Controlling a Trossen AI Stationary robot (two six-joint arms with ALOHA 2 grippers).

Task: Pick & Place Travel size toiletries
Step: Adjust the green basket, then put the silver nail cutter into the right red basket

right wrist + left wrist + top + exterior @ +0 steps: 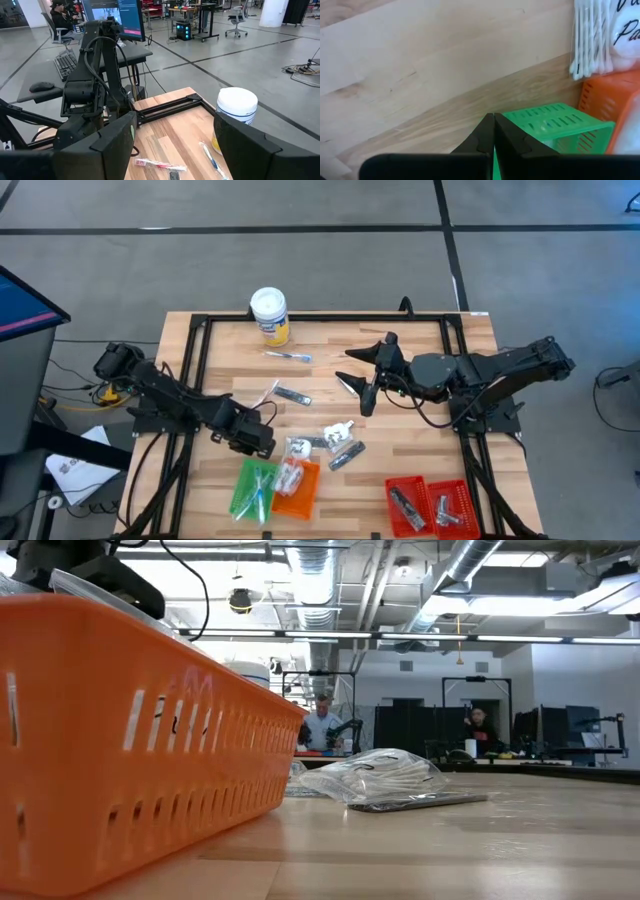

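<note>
Right gripper (358,390), fingers spread wide and empty, hangs above the wooden table (420,350), well right of the white-lidded tub (269,315). Left gripper (262,442), fingers pressed together, empty, sits beside the slotted green tray (252,490). Toiletries: crinkly clear packet of cotton swabs (385,776) and a slim dark tube (415,802) lie mid-table, below-right of the tub; two thin wrapped sticks (288,356) just below it. Ribbed orange tray (297,490) adjoins the green. Pale plank tabletop; grey concrete floor around.
</note>
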